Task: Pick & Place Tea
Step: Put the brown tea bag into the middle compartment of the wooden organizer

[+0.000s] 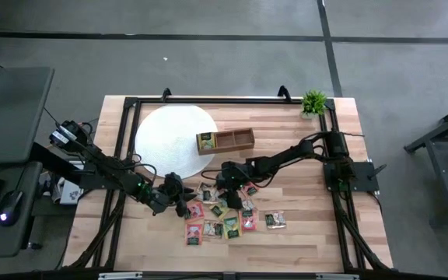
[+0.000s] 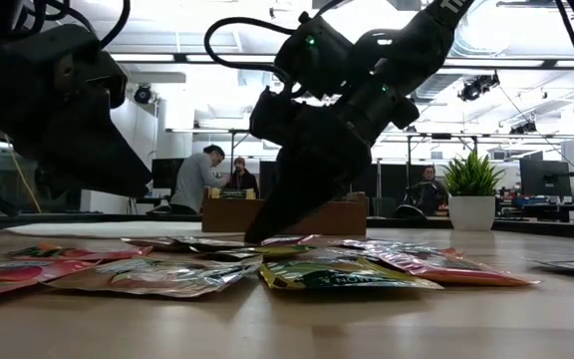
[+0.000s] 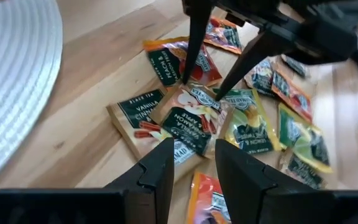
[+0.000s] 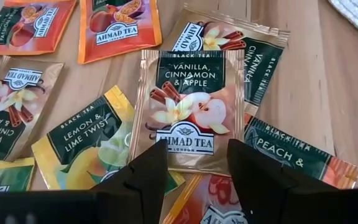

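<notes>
The step in hand looks like the pick: the right hand (image 1: 231, 194) hangs low over the tea packets (image 1: 232, 218) scattered on the bench (image 1: 317, 233) at lower centre of the high view, its fingers (image 3: 194, 50) spread and straddling one vanilla, cinnamon and apple packet (image 4: 188, 109), nothing held. Next it likely needs to drop, close on that packet's edges, and lift toward the wooden tray (image 1: 225, 141). The left hand (image 1: 179, 204) waits just beside the pile, fingers narrowly parted and empty. Only the wrist views show whole labels; the low view shows people beyond.
</notes>
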### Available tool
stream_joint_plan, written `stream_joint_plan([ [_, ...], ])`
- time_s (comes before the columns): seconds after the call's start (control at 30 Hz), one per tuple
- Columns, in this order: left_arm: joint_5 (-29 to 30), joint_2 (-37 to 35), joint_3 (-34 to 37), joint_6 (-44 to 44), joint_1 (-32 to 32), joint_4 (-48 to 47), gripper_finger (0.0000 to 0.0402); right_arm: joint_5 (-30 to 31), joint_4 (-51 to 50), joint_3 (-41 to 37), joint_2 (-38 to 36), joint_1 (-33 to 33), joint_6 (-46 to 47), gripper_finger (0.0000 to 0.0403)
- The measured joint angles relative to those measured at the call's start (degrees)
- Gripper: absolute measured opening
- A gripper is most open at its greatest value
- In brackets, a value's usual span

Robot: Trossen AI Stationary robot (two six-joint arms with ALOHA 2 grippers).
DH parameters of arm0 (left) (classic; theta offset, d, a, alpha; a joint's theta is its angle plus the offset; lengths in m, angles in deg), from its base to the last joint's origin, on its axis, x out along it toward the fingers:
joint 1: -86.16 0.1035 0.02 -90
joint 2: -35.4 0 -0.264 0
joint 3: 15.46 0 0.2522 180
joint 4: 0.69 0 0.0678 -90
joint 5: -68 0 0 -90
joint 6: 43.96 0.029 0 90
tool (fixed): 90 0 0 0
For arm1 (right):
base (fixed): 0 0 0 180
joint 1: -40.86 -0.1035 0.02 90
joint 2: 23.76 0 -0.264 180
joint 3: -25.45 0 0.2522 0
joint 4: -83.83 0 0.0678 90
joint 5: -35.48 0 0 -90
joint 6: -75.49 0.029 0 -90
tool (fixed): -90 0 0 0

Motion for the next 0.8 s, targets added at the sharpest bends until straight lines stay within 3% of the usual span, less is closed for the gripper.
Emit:
stream_joint_plan([
  [0.2, -1.36, 0.00, -0.01, -9.86, 1.28, 0.95, 0.0115, 1.23, 0.35, 0.00, 0.09, 0.00, 0.01, 0.0165],
  [0.4, -12.36, 0.00, -0.19, -20.22, 7.08, 0.78, 0.0115, 1.41, 1.64, -0.04, 0.15, 0.00, 0.17, 0.0165],
  [0.63, -17.84, 0.00, -2.30, -20.79, 13.58, 0.79, 0.0115, 1.41, 1.77, -0.07, 0.18, 0.00, 0.20, 0.0165],
  [0.8, -25.92, 1.09, -4.56, -20.85, 16.81, -1.56, 0.0115, 1.41, 1.79, -0.09, 0.18, 0.00, 0.20, 0.0165],
])
